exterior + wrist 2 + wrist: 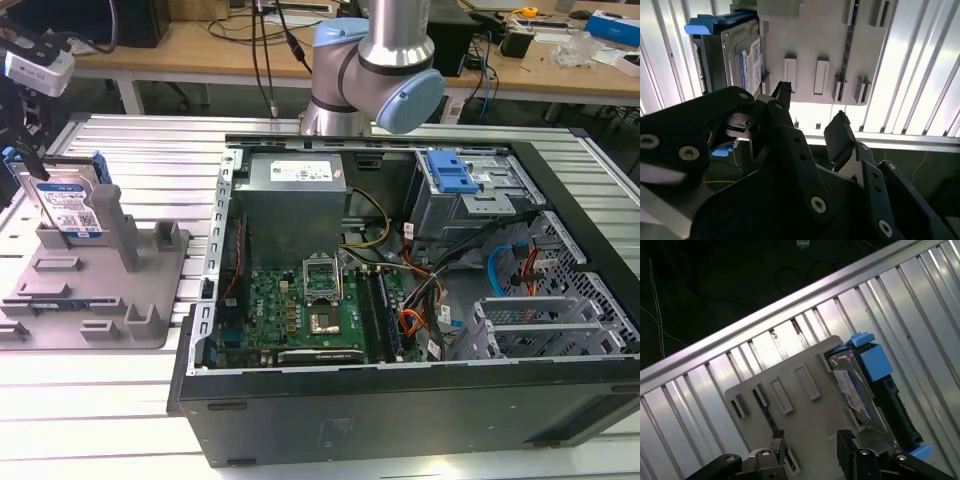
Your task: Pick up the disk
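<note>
**Gripper open and empty over the fixture; disk on edge beside it**

In the second wrist view we see the gripper (812, 112) with its two dark fingers spread wide and nothing between them. One of the fingertips (783, 91) hangs over the flat part of the grey fixture (815, 30), and the other sits lower, towards the table's edge. The first wrist view shows the same wide gap.

The disk (68, 200) stands on its edge at the far end of the fixture, leaning against an upright post, on the exterior view's left. Its white-and-blue label (852, 392) faces the flat of the fixture, and a blue side rail (875, 362) caps its top edge. In both wrist views the disk lies off to one side of the fingers, not between them, and we see no contact.

The fixture rests on a slatted metal table (150, 140). An open computer case (400, 400) lies beside it on the exterior view's right, with the arm (385, 50) rising behind the case.
</note>
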You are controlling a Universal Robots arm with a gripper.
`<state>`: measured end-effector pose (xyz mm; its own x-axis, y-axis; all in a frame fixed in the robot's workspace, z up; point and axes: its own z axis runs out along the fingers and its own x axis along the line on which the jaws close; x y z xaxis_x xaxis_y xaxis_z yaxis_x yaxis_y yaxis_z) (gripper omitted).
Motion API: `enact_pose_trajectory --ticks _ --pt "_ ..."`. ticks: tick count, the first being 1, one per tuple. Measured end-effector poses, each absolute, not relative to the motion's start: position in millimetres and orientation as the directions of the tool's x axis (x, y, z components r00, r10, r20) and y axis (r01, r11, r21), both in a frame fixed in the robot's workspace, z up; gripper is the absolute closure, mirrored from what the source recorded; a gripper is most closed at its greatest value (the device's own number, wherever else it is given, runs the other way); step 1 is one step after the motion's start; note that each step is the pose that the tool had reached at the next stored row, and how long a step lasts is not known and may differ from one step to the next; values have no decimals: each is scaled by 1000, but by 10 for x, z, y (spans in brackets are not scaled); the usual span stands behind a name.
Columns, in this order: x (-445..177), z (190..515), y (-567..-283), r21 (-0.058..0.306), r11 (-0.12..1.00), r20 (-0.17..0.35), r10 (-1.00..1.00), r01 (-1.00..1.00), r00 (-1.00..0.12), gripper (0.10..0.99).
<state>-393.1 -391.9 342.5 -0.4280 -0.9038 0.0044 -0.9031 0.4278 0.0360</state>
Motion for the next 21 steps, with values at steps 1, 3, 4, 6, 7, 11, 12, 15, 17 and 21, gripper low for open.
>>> enact_pose_trajectory --ticks 1,3,4,6,7,11,12,15,17,21 --pt "-3931 3423 -3919 36 411 5 -912 -911 -411 545" --pt "-3931 3418 -3918 35 381 7 -925 -924 -381 545" --pt "-3931 3415 -3919 34 361 7 -933 -932 -361 545" --pt "-3931 3410 -3919 31 331 7 -944 -943 -331 545" --pt "-3930 3406 -3919 26 293 5 -956 -956 -293 545" --pt "-3931 3402 -3919 14 207 2 -978 -978 -207 545" --pt "-3930 3401 -3919 13 192 1 -981 -981 -192 545" --pt "-3920 3398 -3918 11 142 1 -990 -990 -142 545" --pt "-3895 3396 -3918 11 114 1 -993 -993 -114 545" --pt "-3891 3396 -3829 11 93 3 -996 -996 -93 545"
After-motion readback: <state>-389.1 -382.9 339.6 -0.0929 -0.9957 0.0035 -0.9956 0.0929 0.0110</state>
